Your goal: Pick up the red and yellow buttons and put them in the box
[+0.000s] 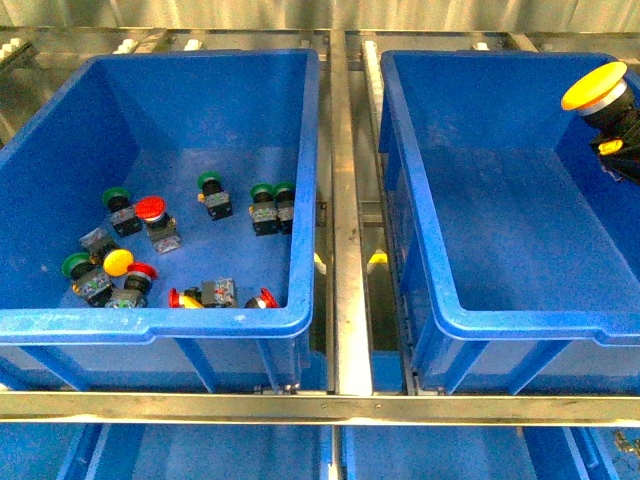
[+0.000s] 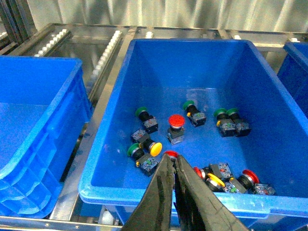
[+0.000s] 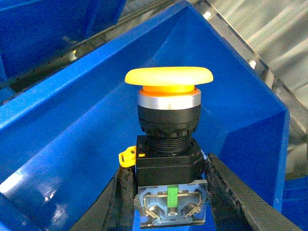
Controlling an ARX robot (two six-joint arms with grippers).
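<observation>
yellow button (image 1: 594, 85): upright, held over box (image 1: 520, 322) | red buttons (image 1: 150, 208): neighbouring bin (image 1: 150, 325)

Industrial parts-sorting station. Large blue plastic bins (image 1: 150, 322) rest on a steel rack (image 1: 343, 250) fitted with roller tracks (image 2: 108, 50), backed by corrugated metal sheeting (image 2: 144, 12); loose industrial push-button switches (image 1: 150, 209) lie in one bin.

A yellow button (image 3: 168, 144) has a bright yellow cap, silver collar, black body and small green tab. The box (image 1: 520, 325) is plain blue. Another blue bin (image 1: 150, 325) holds red buttons (image 1: 149, 208) and green-capped switches (image 1: 208, 182) on black-and-grey bodies. The rails (image 1: 345, 200) are silver-grey.
</observation>
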